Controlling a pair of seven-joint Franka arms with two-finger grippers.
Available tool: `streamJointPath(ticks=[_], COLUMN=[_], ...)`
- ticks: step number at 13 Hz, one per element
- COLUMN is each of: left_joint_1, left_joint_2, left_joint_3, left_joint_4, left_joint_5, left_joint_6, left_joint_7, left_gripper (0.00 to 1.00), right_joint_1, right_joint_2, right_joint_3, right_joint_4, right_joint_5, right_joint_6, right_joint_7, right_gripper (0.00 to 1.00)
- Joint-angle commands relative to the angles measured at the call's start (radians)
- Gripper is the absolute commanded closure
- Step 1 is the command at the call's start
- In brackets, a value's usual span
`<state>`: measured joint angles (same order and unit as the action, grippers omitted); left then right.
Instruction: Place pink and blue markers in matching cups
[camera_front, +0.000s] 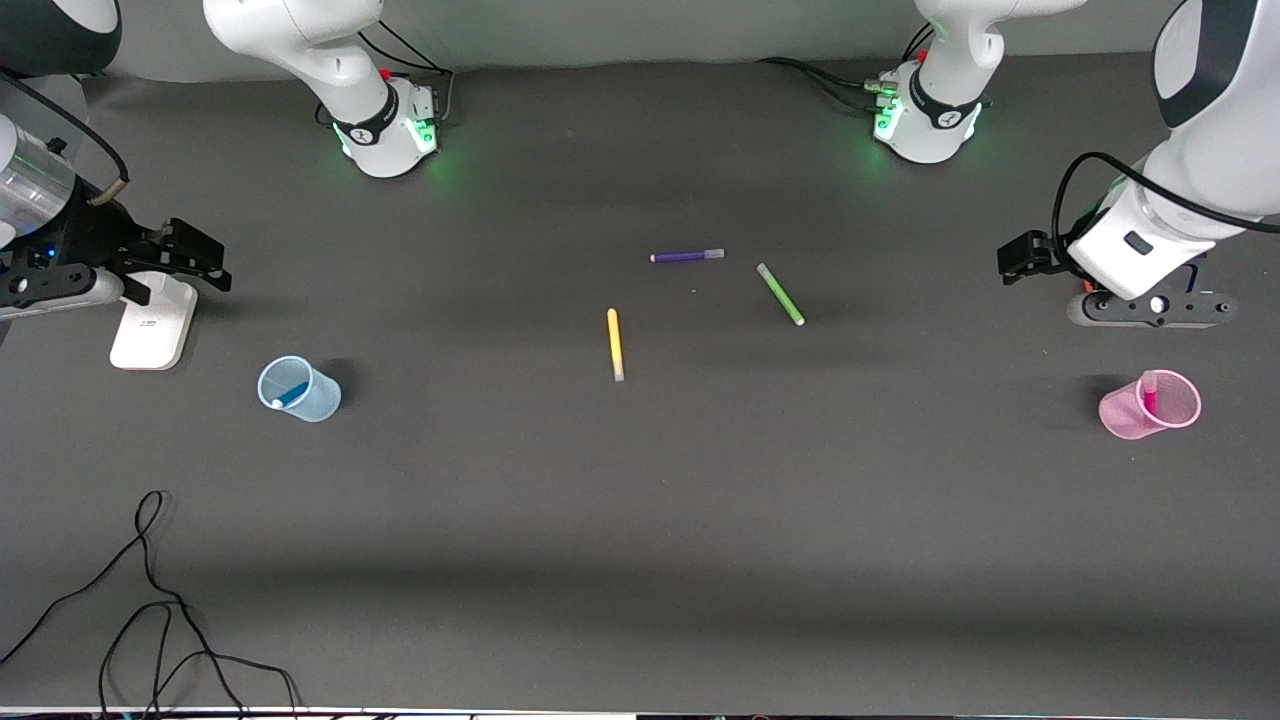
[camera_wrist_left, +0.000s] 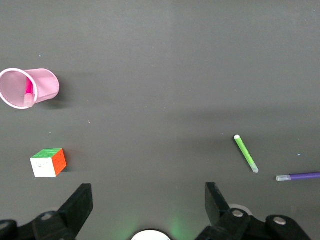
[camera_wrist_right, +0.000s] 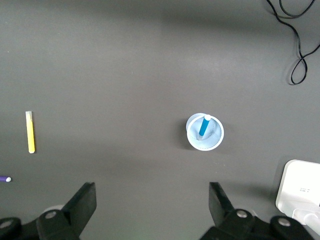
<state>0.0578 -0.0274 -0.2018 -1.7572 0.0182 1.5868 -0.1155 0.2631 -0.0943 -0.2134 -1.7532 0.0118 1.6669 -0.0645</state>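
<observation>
We are seeing the blue marker (camera_front: 290, 396) standing in the pale blue cup (camera_front: 299, 389) toward the right arm's end of the bench (camera_front: 640, 520), and the pink marker (camera_front: 1149, 393) leaning in the pink cup (camera_front: 1150, 404) toward the left arm's end. The left end effector (camera_wrist_left: 149, 205) and right end effector (camera_wrist_right: 152, 205) are hanging spread wide and holding nothing, each above the bench near its own cup.

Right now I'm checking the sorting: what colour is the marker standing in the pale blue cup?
Bright blue marker, clearest in the right wrist view.
</observation>
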Motion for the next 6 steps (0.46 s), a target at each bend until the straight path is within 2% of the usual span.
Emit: streamJointPath(ticks=[1,6], left_joint_1=[0.005,0.01], left_joint_2=[-0.006,0.012], left_joint_3=[0.007,0.015], left_joint_4=[0.002,0.011], left_joint_5=[0.017,0.016], left_joint_6=[0.016,0.128], left_joint_7=[-0.003,0.16], left_gripper=[0.01,0.01], right_joint_1=[-0.002,0.001], right_joint_2=[0.014,0.027], right_joint_3=[0.0,0.002], right_joint_4=[0.02,0.02], right_joint_5=[0.013,0.013], right_joint_6=[-0.016,-0.016], right_joint_7=[-0.001,-0.001], right_gripper=[0.0,0.0])
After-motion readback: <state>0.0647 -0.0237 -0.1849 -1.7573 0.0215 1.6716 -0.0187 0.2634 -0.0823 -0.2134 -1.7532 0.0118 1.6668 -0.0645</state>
